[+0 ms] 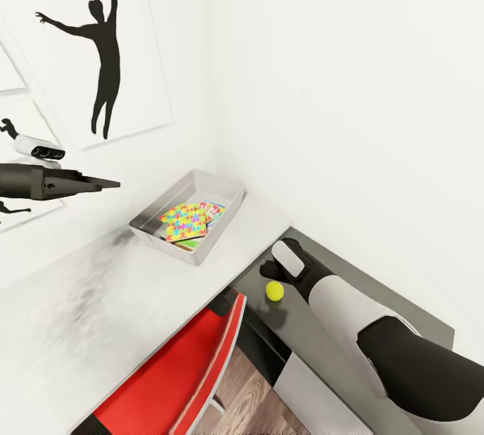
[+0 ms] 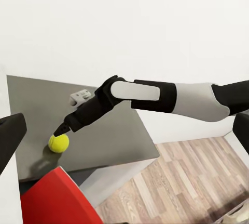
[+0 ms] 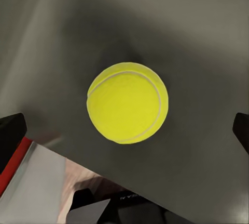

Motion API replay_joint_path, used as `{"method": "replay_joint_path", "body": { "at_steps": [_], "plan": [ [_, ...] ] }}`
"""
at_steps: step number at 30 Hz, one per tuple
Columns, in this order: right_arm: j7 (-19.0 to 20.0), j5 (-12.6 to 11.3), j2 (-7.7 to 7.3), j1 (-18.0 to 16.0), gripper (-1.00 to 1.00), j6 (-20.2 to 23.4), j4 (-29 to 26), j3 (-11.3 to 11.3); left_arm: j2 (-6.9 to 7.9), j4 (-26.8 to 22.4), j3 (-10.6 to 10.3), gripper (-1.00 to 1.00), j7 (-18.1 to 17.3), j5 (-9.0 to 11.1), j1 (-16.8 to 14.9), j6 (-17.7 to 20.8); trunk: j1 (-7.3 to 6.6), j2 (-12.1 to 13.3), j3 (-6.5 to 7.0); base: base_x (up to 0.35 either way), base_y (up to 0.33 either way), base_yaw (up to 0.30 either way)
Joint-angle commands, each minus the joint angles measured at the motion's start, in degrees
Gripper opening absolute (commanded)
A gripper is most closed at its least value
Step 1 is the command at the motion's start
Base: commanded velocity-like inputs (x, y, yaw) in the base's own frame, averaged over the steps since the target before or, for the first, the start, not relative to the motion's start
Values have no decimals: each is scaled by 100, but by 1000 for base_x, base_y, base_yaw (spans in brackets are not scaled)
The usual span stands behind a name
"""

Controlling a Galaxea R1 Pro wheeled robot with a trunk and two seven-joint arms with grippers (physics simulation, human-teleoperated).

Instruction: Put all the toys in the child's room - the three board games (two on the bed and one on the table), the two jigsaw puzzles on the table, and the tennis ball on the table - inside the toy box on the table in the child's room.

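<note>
even, bright, diffuse light with no visible source; the white walls (image 1: 349,85) wash out almost to blank. head view: strong wide-angle distortion, with the baseball-player silhouette picture (image 1: 101,52) leaning and stretched toward the edge; the pale grey-white table top (image 1: 101,314) shows smeared, grainy grey mottling. shadows are soft: a faint dark patch lies under the tennis ball (image 3: 127,102) on the dark grey table section (image 3: 197,37), blurred at its rim. ball edges look slightly soft in the right wrist view. no glare spots.
</note>
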Motion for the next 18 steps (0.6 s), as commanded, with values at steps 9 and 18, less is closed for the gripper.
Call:
{"method": "replay_joint_path", "body": {
  "at_steps": [9, 18],
  "plan": [
    [-35, -18, 0, -7, 100, -117, -6, 32, 20, 2, -15, 100, -26, -2, -9, 61, 3, -13, -96, 0, 0, 0],
    [-31, -31, 0, -7, 100, -213, -6, 507, 43, 2, -13, 100, -26, -6, -11, 61, 3, -13, -180, 0, 0, 0]
  ]
}}
